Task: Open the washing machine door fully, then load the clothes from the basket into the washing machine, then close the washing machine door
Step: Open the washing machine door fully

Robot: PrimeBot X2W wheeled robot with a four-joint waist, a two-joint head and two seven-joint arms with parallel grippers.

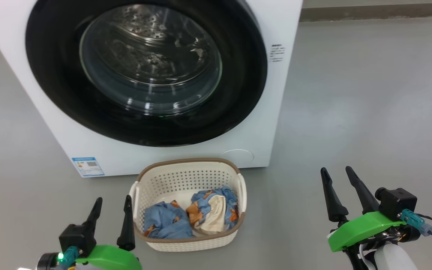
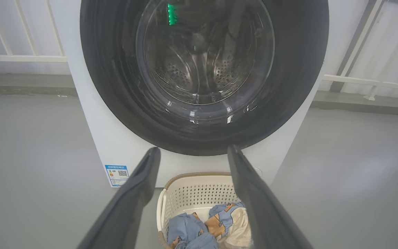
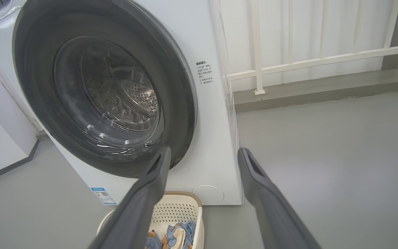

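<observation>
on the floor [image 1: 351, 112] before the washer [image 1: 283, 93], the basket [image 1: 186, 180] holds the clothes [image 1: 186, 215]. the door [image 1: 51, 56] is shut. left pincer [image 1: 113, 199] and right pincer [image 1: 336, 170] hover wide and empty, one each side of the basket.

One washing machine [image 1: 88, 146], one door [image 1: 51, 75], one basket [image 1: 186, 180], two bundles of clothes [image 1: 165, 221], one label sticker [image 1: 87, 167], two hands: left hand [image 1: 113, 197], right hand [image 1: 336, 168].

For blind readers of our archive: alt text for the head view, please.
A white washing machine, its round black-rimmed door closed, stands on a grey floor with a cream basket of crumpled blue clothes in front. Both grippers are open and empty: the left gripper beside the basket, the right gripper farther off.
</observation>
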